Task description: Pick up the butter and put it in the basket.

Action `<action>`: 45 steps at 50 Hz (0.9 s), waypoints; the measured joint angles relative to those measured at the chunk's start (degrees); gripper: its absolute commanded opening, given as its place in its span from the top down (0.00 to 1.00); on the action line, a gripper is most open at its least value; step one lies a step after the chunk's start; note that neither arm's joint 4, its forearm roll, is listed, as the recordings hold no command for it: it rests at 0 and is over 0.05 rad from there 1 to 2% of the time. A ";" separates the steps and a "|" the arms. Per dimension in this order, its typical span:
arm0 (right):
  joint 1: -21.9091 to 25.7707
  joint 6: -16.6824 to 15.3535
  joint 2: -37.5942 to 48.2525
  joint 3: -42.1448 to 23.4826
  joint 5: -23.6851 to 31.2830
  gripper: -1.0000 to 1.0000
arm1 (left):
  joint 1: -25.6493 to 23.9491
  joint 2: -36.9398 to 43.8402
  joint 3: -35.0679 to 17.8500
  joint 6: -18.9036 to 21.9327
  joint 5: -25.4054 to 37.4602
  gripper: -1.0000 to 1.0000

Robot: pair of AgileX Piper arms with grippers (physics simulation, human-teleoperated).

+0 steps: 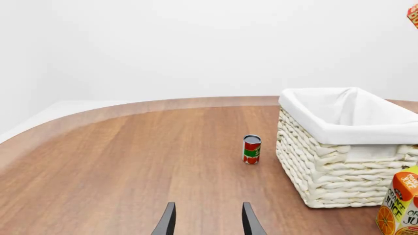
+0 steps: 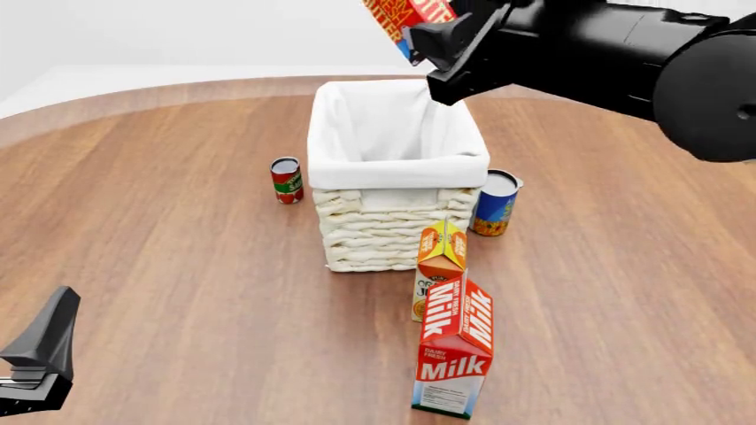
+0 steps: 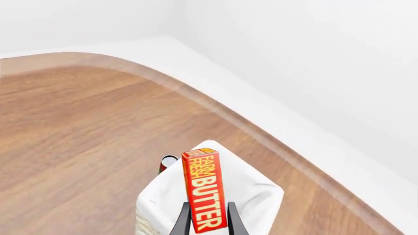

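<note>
The butter [image 3: 203,191], a flat red-orange box with yellow lettering, is held on edge in my right gripper [image 3: 207,221], high above the basket [image 3: 255,188]. In the front view the butter [image 2: 405,19] shows at the top edge, above the far side of the basket [image 2: 396,173], with my right gripper [image 2: 443,40] shut on it. A corner of the butter [image 1: 413,14] shows in the left wrist view above the basket [image 1: 346,147]. My left gripper [image 1: 207,220] is open and empty, low over the table at the near left [image 2: 42,354].
A small red-green can [image 2: 286,180] stands left of the basket. A blue-orange can [image 2: 495,203] stands to its right. An orange juice carton [image 2: 438,266] and a tall Milk carton [image 2: 455,359] stand in front of the basket.
</note>
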 measured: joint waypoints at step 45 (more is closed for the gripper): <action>-8.59 3.01 29.86 -6.48 -17.83 0.00 | 0.00 0.00 0.00 0.00 0.00 0.00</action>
